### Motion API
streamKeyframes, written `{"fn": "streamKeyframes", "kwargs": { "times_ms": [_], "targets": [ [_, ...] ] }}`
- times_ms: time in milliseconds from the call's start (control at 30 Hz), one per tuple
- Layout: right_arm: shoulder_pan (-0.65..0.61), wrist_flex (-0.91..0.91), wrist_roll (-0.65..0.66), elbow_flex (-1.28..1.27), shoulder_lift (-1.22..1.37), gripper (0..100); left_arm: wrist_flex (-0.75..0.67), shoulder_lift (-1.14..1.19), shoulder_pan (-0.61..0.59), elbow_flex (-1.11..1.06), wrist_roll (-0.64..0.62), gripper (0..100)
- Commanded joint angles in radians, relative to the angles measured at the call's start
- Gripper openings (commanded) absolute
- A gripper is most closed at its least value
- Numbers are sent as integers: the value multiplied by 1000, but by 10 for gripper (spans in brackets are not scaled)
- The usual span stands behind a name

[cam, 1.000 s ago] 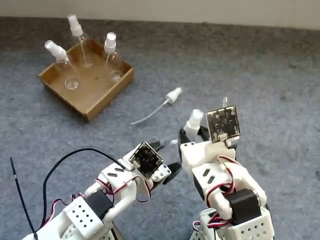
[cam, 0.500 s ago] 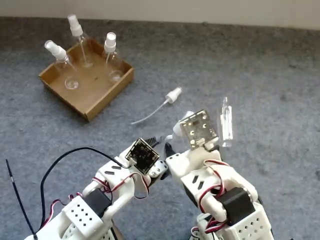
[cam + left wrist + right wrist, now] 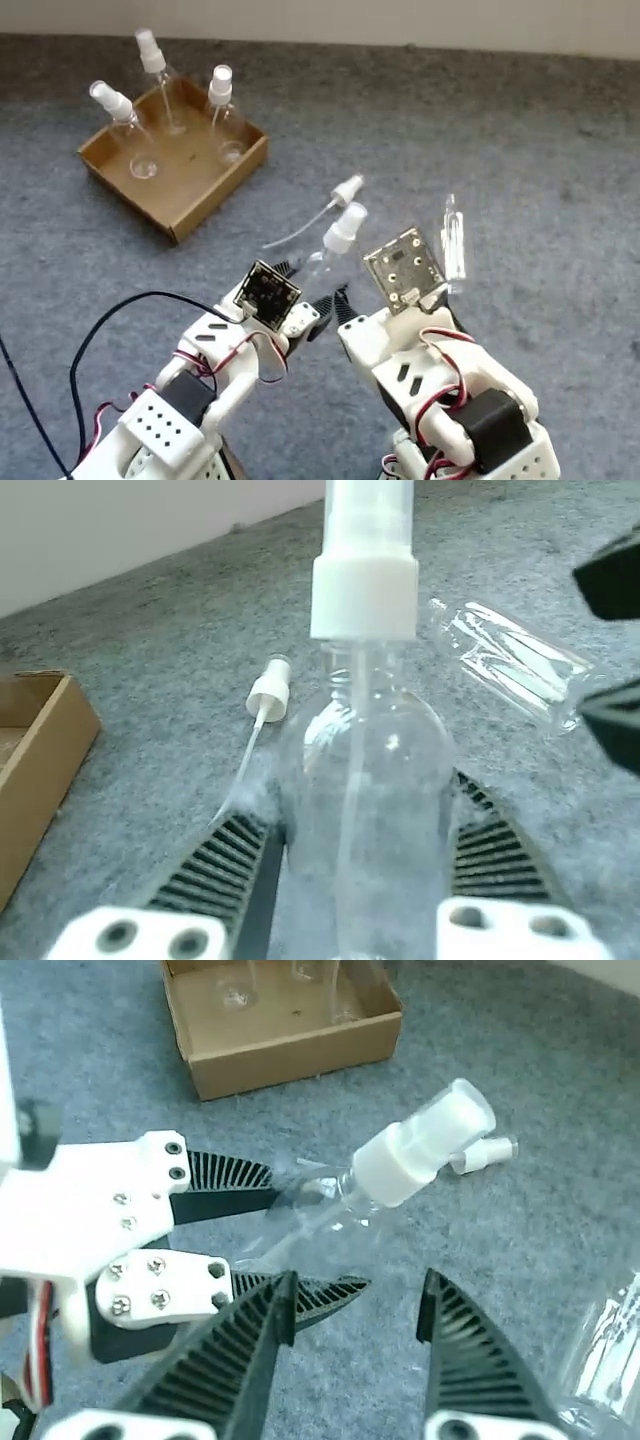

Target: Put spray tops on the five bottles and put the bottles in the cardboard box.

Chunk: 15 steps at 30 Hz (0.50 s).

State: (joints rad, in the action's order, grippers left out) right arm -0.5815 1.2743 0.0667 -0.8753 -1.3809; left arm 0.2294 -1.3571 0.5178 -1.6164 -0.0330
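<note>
While clamped, left claw (image 3: 362, 852): holds the capped bottle (image 3: 365, 780) mid-table, toward the near edge.
Right claw (image 3: 358, 1285): jaws apart, empty.
Cardboard box (image 3: 220, 195): far-left corner; carry the bottle above its wall, then lower it gently.

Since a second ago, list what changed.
The left hand, shut on the capped bottle, carried it left, toward the box. The right hand, around its top before, stands open, clear of it. The three boxed bottles, loose top and bare bottle stayed.
</note>
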Motion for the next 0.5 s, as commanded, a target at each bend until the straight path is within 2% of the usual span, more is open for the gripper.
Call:
{"fn": "streamKeyframes", "kwargs": {
  "times_ms": [0, 133, 233, 467],
  "targets": [
    [91, -4, 11, 47, 1, 157, -32, -19, -36, 22, -9, 101],
    [147, -54, 11, -21, 1, 70, -140, -19, -96, 12, -9, 101],
    [162, -202, 5, -131, 1, 12, -203, -19, -150, 12, -9, 101],
    [159, -561, 3, -444, 2, 4, -298, -19, -240, 12, -9, 101]
  ]
}}
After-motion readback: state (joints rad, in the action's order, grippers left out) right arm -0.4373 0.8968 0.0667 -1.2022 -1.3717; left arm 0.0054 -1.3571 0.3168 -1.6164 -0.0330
